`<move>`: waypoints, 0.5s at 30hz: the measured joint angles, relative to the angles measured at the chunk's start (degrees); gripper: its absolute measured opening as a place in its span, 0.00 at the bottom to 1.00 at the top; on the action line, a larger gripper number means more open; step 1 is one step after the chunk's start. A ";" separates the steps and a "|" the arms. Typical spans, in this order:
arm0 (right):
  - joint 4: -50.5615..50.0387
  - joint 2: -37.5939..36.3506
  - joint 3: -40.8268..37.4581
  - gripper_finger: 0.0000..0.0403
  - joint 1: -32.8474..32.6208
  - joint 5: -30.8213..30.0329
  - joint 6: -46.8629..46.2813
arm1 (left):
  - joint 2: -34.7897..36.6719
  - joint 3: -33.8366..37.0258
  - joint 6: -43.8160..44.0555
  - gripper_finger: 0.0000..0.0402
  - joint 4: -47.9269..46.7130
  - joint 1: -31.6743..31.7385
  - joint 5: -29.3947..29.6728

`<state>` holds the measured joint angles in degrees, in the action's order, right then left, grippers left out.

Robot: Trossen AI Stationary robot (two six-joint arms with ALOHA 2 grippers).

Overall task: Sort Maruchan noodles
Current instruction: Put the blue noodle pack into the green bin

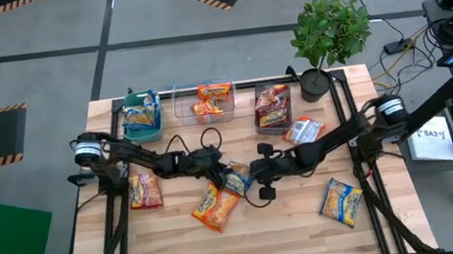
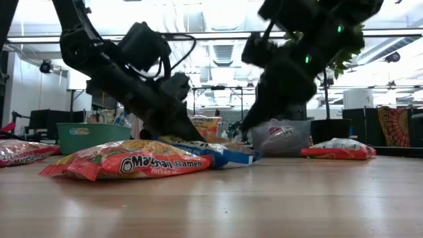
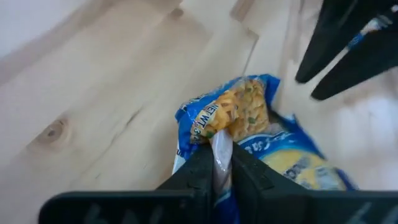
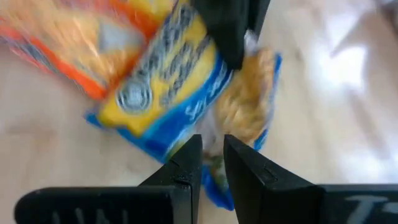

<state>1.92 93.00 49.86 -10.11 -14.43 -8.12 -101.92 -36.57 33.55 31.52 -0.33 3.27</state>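
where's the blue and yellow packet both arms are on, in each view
High view: blue-and-yellow packet at table centre, between left gripper and right gripper.
Low view: it lies flat at centre, behind the orange packet.
Left wrist view: centre, its edge pinched in the fingers.
Right wrist view: centre, its edge in the fingers.
Shared landmark: the orange packet beside it.

Blue-and-yellow packet (image 1: 235,178), orange packet (image 1: 213,208), teal bin (image 1: 141,116).

Both tools (image 3: 214,163) (image 4: 212,160) seemingly pinched shut, mid-table
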 joint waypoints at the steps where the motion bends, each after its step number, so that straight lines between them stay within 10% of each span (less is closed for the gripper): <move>1: -0.76 -1.40 0.00 0.15 0.00 -0.12 0.20 | 0.76 0.04 -0.37 0.04 0.00 -0.05 -0.01; 15: -1.68 -16.91 -0.52 0.15 0.00 -3.50 6.91 | 20.65 0.81 -9.81 0.02 -6.00 -0.05 0.62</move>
<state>0.25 76.09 49.34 -10.11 -17.93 -1.21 -81.27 -35.77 23.74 25.51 -0.38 3.90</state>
